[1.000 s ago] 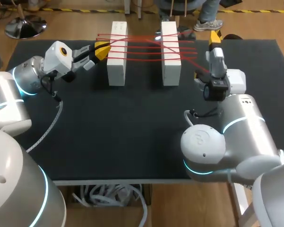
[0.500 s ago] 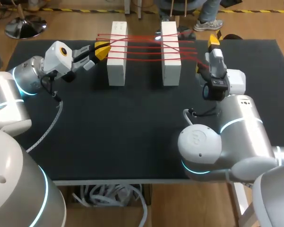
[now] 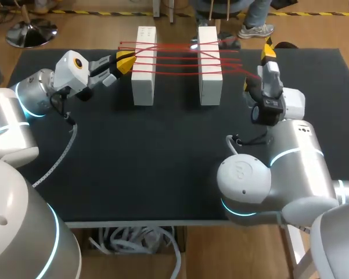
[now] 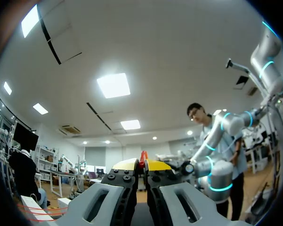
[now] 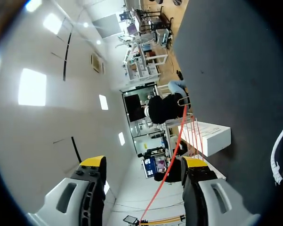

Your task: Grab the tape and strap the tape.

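Where the black tabletop was viewed from above, a left white block and a right white block were seen standing upright on its far half, set apart from each other. The red tape was found strung between them in several strands, some of them crossed, and laid across the tops of both blocks.

The left gripper was held just beside the left white block, on the side turned away from the other block, at the height of the strands. In the left wrist view its yellow tips were seen pressed together, with a short piece of the tape pinched between them and standing up from the seam. The gripper was thus closed on the tape.

The right gripper was placed beyond the right white block, toward the right edge of the tabletop. One strand of the tape was led from that block across to it. In the right wrist view its fingers were seen spread wide, and the strand was seen running through the gap, nearer to one finger than to the other and not clamped from two sides. Whether the strand touched that nearer finger could not be made out. The right white block, with the strands over it, was seen ahead of that gripper.
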Robot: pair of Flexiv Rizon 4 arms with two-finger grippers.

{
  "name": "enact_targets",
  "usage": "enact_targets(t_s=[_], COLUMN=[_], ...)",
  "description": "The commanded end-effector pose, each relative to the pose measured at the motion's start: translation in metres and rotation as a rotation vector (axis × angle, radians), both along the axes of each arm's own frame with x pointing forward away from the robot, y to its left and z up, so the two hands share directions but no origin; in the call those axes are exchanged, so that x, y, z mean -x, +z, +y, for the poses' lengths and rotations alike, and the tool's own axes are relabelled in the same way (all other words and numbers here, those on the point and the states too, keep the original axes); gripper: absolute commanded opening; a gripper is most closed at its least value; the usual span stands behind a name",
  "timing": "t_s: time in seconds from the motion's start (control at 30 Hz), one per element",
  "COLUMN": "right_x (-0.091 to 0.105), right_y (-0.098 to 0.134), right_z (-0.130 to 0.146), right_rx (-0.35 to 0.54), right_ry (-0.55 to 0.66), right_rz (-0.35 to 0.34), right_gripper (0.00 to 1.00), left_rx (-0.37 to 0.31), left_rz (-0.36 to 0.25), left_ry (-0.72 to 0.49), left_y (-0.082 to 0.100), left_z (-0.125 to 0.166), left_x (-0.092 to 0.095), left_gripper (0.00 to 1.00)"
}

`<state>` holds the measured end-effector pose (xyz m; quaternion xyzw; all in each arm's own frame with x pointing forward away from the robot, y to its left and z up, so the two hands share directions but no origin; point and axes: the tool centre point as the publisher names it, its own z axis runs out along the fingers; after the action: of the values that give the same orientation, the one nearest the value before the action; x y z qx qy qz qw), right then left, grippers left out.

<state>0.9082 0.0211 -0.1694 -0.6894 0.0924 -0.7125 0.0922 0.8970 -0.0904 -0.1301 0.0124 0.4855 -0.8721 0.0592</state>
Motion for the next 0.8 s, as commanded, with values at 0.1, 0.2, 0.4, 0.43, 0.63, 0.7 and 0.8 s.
enact_targets(t_s=[0.1, 0.2, 0.4, 0.43, 0.63, 0.7, 0.8], right_x=[0.0035, 0.0046, 0.0047, 0.0046, 0.0030, 0.0023, 0.0017], right_y=[0.0015, 0.0022, 0.0039, 0.0042, 0.0055, 0.0057, 0.0068], right_z=[0.0007, 0.0001, -0.0002, -0.0002, -0.0011, -0.0018, -0.0026], right_rx=[-0.011, -0.013, -0.017, -0.017, -0.015, -0.014, -0.015], right_ry=[-0.017, -0.025, -0.036, -0.037, -0.049, -0.053, -0.058], right_rz=[0.015, 0.014, 0.009, 0.008, 0.000, -0.003, -0.005], right_gripper=[0.78, 0.72, 0.61, 0.60, 0.58, 0.57, 0.50], left_rx=[-0.001, -0.001, -0.001, -0.001, -0.001, -0.001, -0.001], left_rz=[0.001, 0.001, 0.001, 0.001, 0.001, 0.001, 0.001], left_ry=[0.005, 0.005, 0.005, 0.005, 0.005, 0.005, 0.005], left_y=[0.0008, 0.0008, 0.0008, 0.0008, 0.0008, 0.0008, 0.0008], left_z=[-0.0007, -0.0007, -0.0007, -0.0007, -0.0007, -0.0007, -0.0007], left_x=[0.0011, 0.0011, 0.0011, 0.0011, 0.0011, 0.0011, 0.0011], left_gripper=[0.00, 0.00, 0.00, 0.00, 0.00, 0.00, 0.00])
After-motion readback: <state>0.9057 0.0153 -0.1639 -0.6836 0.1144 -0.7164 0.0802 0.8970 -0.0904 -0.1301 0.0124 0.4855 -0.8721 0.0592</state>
